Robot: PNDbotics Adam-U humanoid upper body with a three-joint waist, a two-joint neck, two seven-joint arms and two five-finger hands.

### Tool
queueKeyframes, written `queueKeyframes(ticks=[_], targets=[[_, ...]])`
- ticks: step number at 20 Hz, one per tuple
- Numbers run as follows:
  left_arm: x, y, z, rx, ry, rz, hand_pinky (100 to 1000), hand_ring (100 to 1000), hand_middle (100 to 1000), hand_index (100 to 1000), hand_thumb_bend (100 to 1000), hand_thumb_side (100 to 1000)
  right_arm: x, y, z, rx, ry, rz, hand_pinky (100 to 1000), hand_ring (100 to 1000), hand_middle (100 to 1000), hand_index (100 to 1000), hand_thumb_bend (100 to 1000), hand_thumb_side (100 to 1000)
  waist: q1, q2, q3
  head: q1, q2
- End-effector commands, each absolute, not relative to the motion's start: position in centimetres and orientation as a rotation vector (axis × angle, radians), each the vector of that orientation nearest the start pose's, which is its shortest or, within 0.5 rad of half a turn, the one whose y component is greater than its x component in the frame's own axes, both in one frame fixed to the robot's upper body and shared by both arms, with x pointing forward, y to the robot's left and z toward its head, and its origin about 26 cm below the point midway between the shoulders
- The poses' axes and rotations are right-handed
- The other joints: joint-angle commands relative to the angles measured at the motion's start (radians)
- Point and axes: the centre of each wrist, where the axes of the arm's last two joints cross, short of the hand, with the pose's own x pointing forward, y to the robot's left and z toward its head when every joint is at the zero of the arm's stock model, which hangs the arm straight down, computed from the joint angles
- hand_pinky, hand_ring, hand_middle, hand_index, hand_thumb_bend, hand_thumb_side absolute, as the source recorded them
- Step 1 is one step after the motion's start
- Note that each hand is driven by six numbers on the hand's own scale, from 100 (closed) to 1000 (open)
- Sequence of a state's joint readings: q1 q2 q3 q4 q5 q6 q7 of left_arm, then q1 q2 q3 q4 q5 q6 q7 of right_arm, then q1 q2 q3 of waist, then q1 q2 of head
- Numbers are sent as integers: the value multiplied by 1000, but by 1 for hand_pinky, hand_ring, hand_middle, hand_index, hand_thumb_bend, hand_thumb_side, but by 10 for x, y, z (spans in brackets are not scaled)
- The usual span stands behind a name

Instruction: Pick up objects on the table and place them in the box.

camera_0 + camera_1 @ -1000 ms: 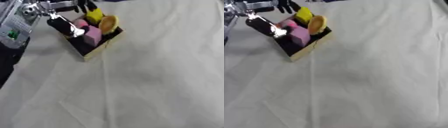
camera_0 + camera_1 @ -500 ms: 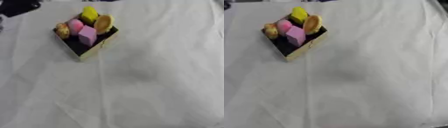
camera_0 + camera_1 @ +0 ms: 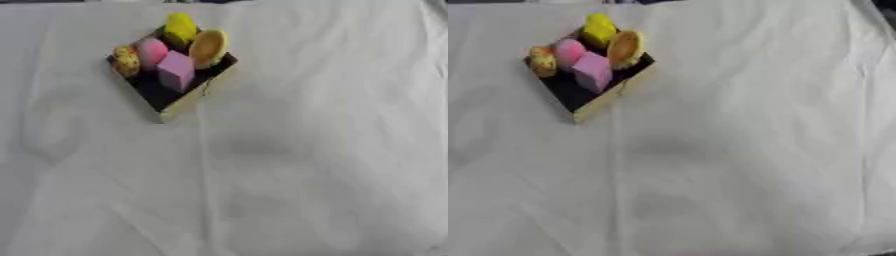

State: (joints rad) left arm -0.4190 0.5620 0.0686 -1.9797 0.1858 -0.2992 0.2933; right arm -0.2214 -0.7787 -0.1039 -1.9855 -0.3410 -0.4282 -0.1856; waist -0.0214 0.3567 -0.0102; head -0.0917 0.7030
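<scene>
A white cloth [image 3: 289, 165] covers the whole counter, wrinkled, with a long crease running down from the box toward six o'clock and softer folds out at eight o'clock. Up at about eleven o'clock from the middle of the cloth sits the box [image 3: 185, 102], set cornerwise like a diamond, dark inside with a pale tan wall along its near edge. Everything to be gathered lies in it, crowded toward its far half, while the near corner shows bare dark floor. A pink block [image 3: 176, 71] stands in the middle of the box, tilted. Just at its one o'clock leans a tan, rounded, bowl-like piece [image 3: 208, 48], propped against the right wall. At twelve o'clock, in the far corner, is a yellow lump [image 3: 180, 28]. A round pink ball [image 3: 150, 50] rests touching the block at its eleven o'clock, and against the left wall at nine o'clock sits a small speckled yellow-brown piece [image 3: 127, 61]. Neither of the robot's hands shows in either view, so I cannot tell how the fingers stand.
</scene>
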Motion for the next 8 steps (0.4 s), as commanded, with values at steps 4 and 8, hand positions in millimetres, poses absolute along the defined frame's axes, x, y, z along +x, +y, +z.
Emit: queueKeyframes(ticks=[4, 8], targets=[[295, 315, 249, -298, 3471, 103, 711, 691, 677, 817, 100, 578, 281, -345, 258, 190, 3481, -564, 941, 839, 659, 813, 100, 470, -16, -40, 5, -3, 6], [292, 319, 240, -290, 3456, 75, 716, 697, 683, 820, 100, 559, 282, -345, 258, 148, 3414, -639, 950, 869, 705, 845, 100, 470, -15, -43, 7, 2, 18]])
